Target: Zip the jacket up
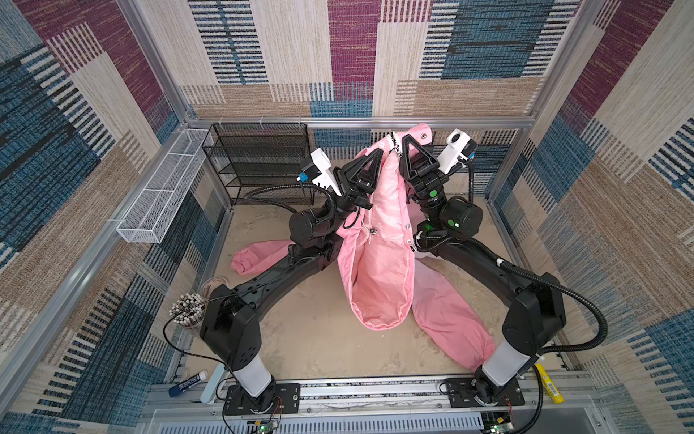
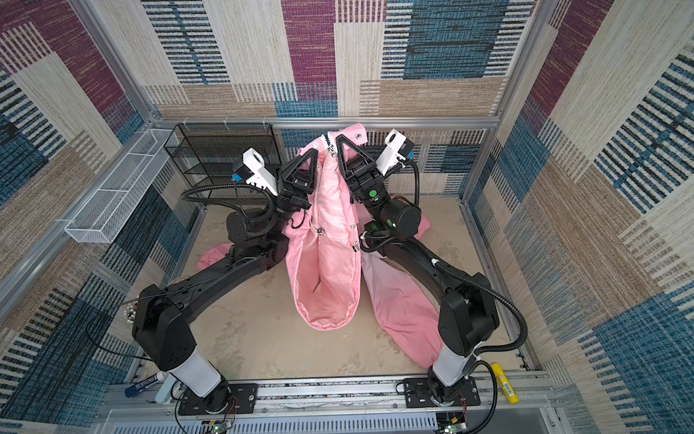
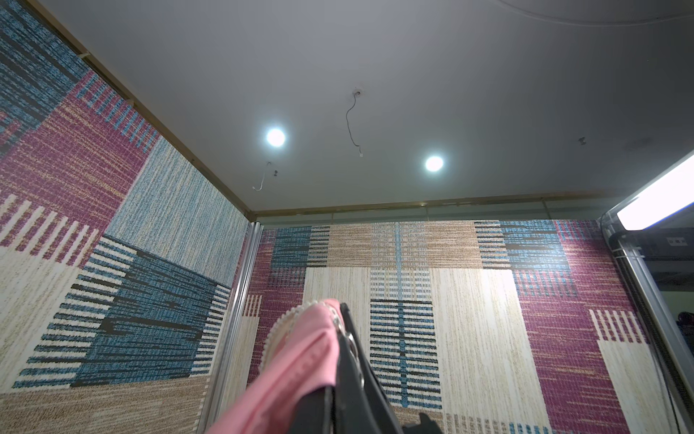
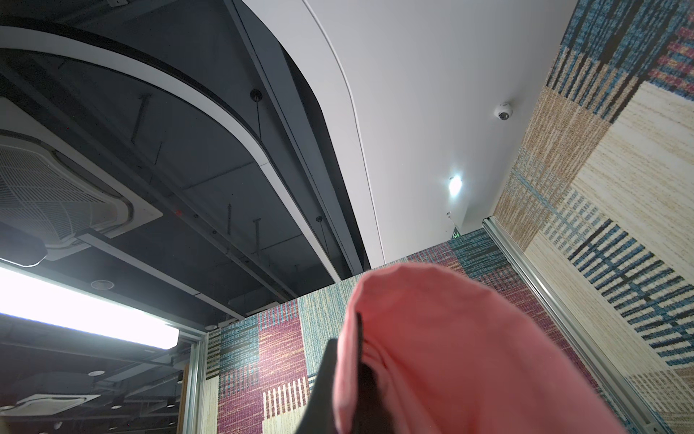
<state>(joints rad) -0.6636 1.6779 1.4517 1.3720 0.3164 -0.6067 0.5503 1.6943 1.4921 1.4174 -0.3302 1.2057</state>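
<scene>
The pink jacket [image 1: 379, 263] hangs lifted between my two raised arms in both top views. Its lower folds sag to the table [image 1: 300, 338], and a sleeve [image 1: 450, 319] trails toward the front right. Another sleeve [image 1: 259, 257] lies behind the left arm. My left gripper [image 1: 376, 153] is shut on the jacket's edge; the left wrist view shows pink cloth [image 3: 300, 360] with white zipper teeth pinched at my gripper [image 3: 336, 338]. A little higher, my right gripper [image 1: 406, 137] is shut on the opposite edge beside the white zipper [image 1: 394, 139]. In the right wrist view, pink cloth [image 4: 450, 357] drapes over this gripper [image 4: 349, 338].
A black mesh rack [image 1: 259, 161] stands at the back left and a white wire basket [image 1: 165, 191] hangs on the left rail. A cup of pens [image 1: 186, 306] sits by the left arm's base. A blue marker [image 1: 187, 383] and a yellow tube [image 1: 548, 383] lie by the front rail.
</scene>
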